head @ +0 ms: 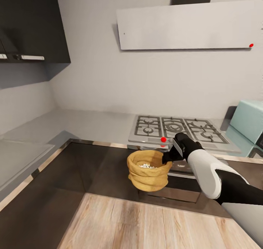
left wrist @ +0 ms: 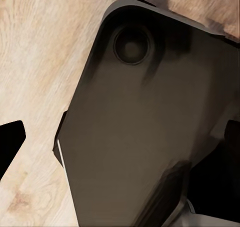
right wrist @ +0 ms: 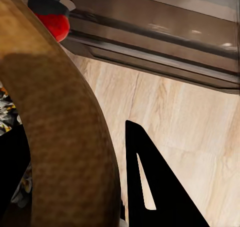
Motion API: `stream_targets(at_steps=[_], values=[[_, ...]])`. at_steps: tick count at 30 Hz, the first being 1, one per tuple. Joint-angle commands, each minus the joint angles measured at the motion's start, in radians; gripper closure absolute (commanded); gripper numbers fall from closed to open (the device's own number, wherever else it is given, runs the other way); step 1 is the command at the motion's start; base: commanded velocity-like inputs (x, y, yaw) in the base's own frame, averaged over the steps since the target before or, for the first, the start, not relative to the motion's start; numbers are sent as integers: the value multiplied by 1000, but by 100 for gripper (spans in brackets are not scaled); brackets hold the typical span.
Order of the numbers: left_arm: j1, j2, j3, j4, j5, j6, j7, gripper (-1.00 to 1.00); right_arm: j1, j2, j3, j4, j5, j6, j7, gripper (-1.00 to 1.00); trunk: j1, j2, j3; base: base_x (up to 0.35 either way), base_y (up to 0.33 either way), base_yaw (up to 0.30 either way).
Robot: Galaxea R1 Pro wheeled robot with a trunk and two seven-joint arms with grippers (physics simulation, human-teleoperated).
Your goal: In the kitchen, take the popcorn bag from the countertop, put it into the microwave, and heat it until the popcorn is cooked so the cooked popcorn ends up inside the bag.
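Because the popcorn bag [head: 148,170] hangs in the air over the wooden floor [head: 153,223], in front of the dark cabinet fronts and below the gas hob [head: 179,130], its whole weight appears to ride on a pinch at one spot of its rolled rim; a jolt or quick swing of the arm could let that soft rim slide out, and the sack would likely drop and spill the popcorn [head: 147,165], whose whitish grains show in its mouth. Tilting is a second risk, since the bag sags away from the held side. The right gripper [head: 170,157] meets the rim at the side nearer the arm, and the right wrist view shows the thick burlap rim [right wrist: 65,137] running between its dark fingers [right wrist: 150,182], one on the outside and one inside the mouth, so the jaws look clamped on the rim. The microwave [head: 248,123] stands well apart, at the counter's far right. The left gripper's [left wrist: 120,152] jaws look spread, holding nothing.
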Motion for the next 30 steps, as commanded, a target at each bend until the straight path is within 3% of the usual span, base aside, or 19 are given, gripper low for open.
stream_targets(at_steps=[1,30], values=[[0,0,2,-1,3,-3,2,-100,0,1,-6,-2,10,3,7,100,0,-1,1,0,0,-78],[0,0,2,-1,3,-3,2,-100,0,1,-6,-2,12,1,7,100,0,-1,44,0,0,-76]])
